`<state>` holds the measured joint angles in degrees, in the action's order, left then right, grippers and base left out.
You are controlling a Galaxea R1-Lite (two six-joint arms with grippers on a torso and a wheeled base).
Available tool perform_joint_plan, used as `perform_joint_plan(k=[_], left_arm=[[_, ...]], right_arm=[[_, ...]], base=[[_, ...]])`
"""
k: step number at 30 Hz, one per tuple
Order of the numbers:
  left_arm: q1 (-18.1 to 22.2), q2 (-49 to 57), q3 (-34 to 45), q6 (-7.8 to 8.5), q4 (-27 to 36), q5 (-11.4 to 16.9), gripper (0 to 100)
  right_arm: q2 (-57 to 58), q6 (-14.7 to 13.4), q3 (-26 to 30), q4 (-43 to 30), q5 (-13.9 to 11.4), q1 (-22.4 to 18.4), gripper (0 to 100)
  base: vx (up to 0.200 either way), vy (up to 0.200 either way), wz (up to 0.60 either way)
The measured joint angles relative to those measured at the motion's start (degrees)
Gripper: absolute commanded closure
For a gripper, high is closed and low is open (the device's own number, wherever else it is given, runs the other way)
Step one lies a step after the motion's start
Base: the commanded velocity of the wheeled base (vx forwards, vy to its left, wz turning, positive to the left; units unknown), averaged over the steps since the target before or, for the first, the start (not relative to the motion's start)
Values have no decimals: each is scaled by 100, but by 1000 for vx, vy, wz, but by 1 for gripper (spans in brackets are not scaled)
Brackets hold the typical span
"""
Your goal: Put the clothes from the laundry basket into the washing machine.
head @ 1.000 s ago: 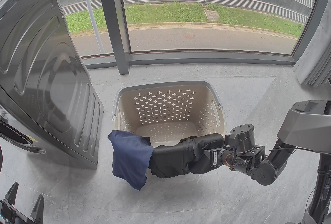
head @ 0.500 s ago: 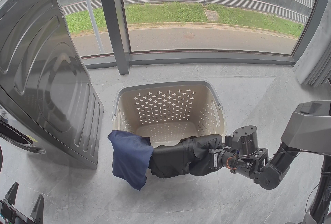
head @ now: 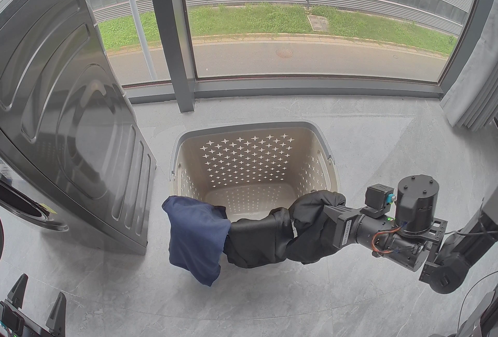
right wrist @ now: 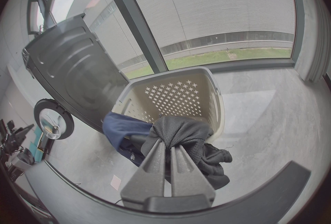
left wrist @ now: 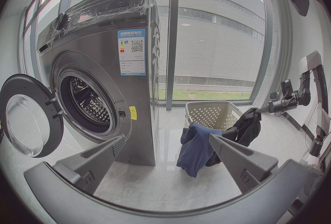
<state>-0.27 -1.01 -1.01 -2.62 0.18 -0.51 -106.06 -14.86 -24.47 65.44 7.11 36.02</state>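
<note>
Washing machine (head: 67, 109): large grey front-loader standing on the floor at the robot's left, its side panel facing the basket. In the left wrist view its round door (left wrist: 27, 117) is swung wide open and the steel drum (left wrist: 88, 102) shows behind it.

Window (head: 311, 16): floor-to-ceiling glazing behind the basket, divided by a dark upright post (head: 171, 26); a grey curtain (head: 477, 83) hangs at the right edge.

Floor (head: 311, 301): pale grey stone-look tiles.

Laundry basket (head: 254, 126): cream plastic with star-shaped perforations, upright on the floor just beside the machine, between it and the right arm.

Two black garments: one lies over the middle of the near rim of the basket, touching the blue garment, the other is bunched and raised at the near right corner, where it is held.

Blue garment (head: 197, 237): draped over the near left corner of the basket rim, most of it hanging down the outside towards the floor.

Right gripper (right wrist: 169, 145): jaws pressed together, clamped on a fold of the bunched black garment, at the basket's near right corner.

Left gripper (left wrist: 165, 140): low at the robot's left, well apart from the basket, jaws spread wide with nothing between them, facing the machine's front and the basket.
</note>
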Motion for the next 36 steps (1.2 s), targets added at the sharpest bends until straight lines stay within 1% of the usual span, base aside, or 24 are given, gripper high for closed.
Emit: perform_joint_plan(k=[4,7,11,14,20,31,36], left_arm=[[0,0,0,2,0,2,0],[0,0,0,9,0,2,0],[0,0,0,28,0,7,0],[0,0,0,38,0,7,0],[0,-2,0,44,-2,7,0],[0,0,0,44,-5,11,0],[6,0,0,38,-2,9,0]], right_arm=[[452,126,66,22,-108,66,100],[746,206,83,33,-143,96,100],[1075,384,52,35,-174,149,100],[1279,438,40,35,-257,210,100],[1681,479,82,30,-389,273,100],[1860,460,162,68,-400,366,100],[1880,457,173,72,-400,372,100]], base=[[0,0,0],[0,0,0],[0,0,0],[-67,0,0],[-200,0,0],[-200,0,0],[0,0,0]])
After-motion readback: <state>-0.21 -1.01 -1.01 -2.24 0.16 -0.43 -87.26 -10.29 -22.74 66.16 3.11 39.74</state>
